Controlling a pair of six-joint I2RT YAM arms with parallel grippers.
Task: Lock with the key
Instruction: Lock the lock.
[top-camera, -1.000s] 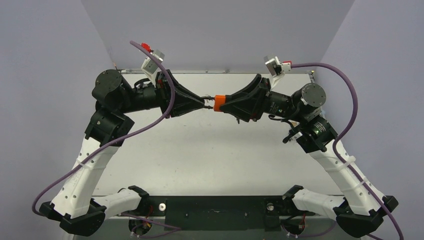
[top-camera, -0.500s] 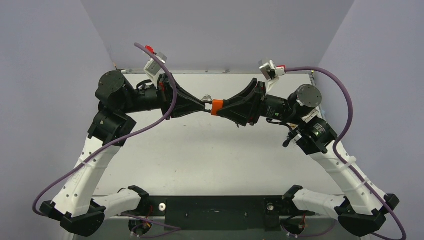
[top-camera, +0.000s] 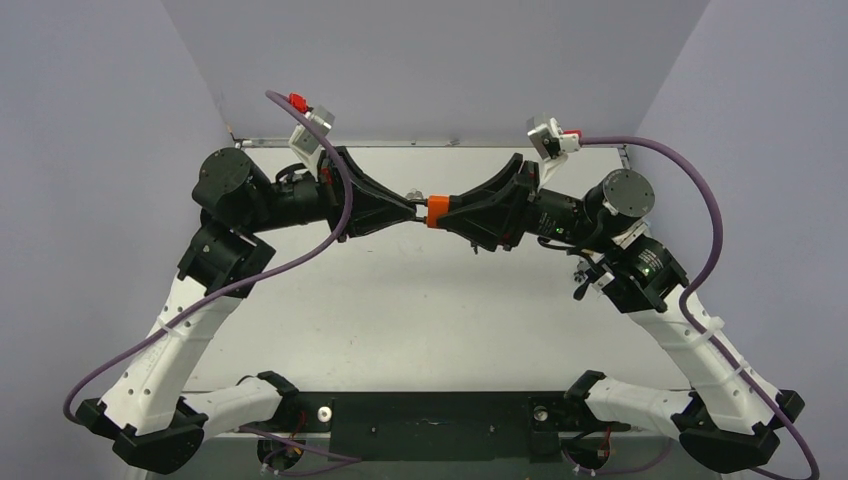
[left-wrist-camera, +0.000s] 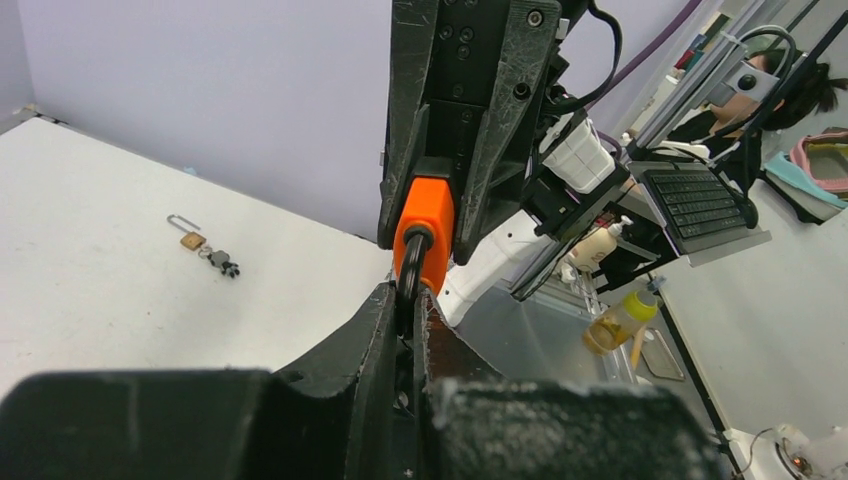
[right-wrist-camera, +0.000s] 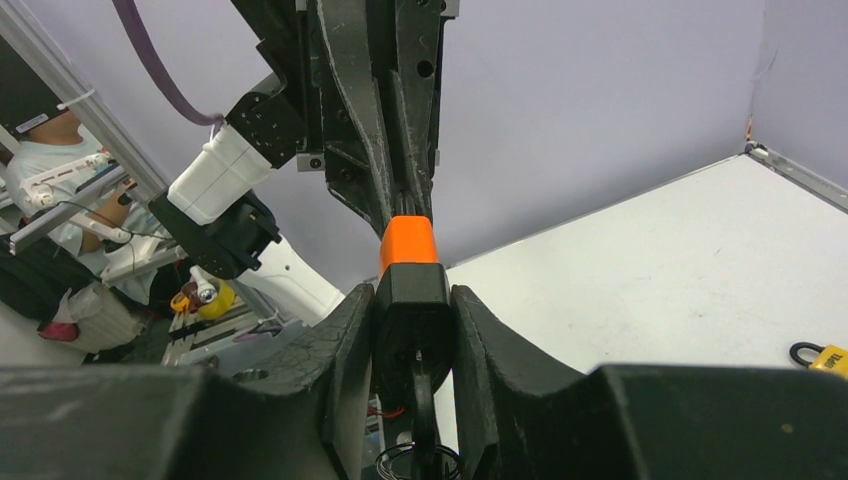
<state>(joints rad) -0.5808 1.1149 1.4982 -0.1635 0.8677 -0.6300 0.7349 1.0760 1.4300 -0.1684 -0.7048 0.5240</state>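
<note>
From above, the two arms met nose to nose over the far part of the table (top-camera: 420, 330). The orange lock (top-camera: 435, 211) hung in mid-air between the left gripper (top-camera: 414, 207) and the right gripper (top-camera: 443, 211). From that height I could not tell how either claw stood.

The left wrist view made it plainer. The left claw was pressed together on a black loop that ran into the lock, which I took for the shackle (left-wrist-camera: 413, 262). The right fingers (left-wrist-camera: 395, 190) flanked the orange body from the far side. A small brass lock (left-wrist-camera: 188, 240) lay on the table well off to the left.

In the right wrist view, the right claw pinched a black block just behind the orange. I judged it to be the black end of the lock's body, with a ring (right-wrist-camera: 420, 462) dangling beneath it.

To my eye, the turn wanted the left grip kept firm and still, so the lock could not twist along with the key. Once its claw held the key, the right wrist should roll about the key's own line with no sideways pull, since any bend there could jam the key or drag the shackle from the left fingers.
</note>
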